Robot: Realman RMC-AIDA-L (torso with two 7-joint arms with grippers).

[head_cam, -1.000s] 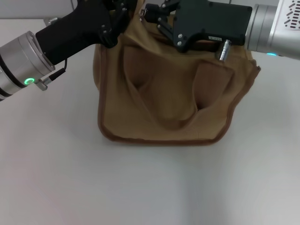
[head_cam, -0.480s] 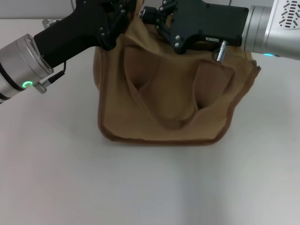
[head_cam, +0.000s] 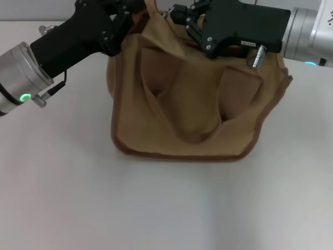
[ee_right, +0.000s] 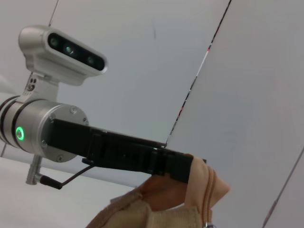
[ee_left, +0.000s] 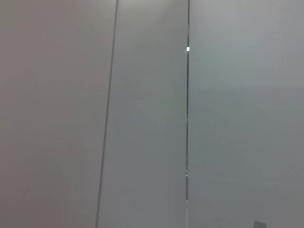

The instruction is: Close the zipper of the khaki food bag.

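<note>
Writing: I read one small white label on the black housing of the right tool (head_cam: 179,13); its print is too small for me to make out. I find no brand mark on the khaki food bag (head_cam: 192,99).

Left tool (head_cam: 136,6): I see the arm come in low from my left, its silver wrist collar carrying a lit green ring, its black body slanting up to the bag's top left corner. In the right wrist view the left tool (ee_right: 187,168) sits clamped on a raised tab of tan fabric at the end of the zipper (ee_right: 209,197).

Right tool: the arm reaches in from my right, lying roughly level across the bag's top, black housing over the upper edge, a small silver connector hanging beneath it. Its fingertips meet the fabric just beside the left tool; I cannot tell whether they are spread or closed.

Khaki food bag: stands directly under both tools, dark brown piping along its edges, one wide loop handle drooping down its near face. The zipper's teeth show only in the right wrist view, running down from the held tab.

Tabletop (head_cam: 156,208): plain white, matte.

Room: pale wall panels (ee_left: 142,118) divided by thin dark seams, seen from both wrists.
</note>
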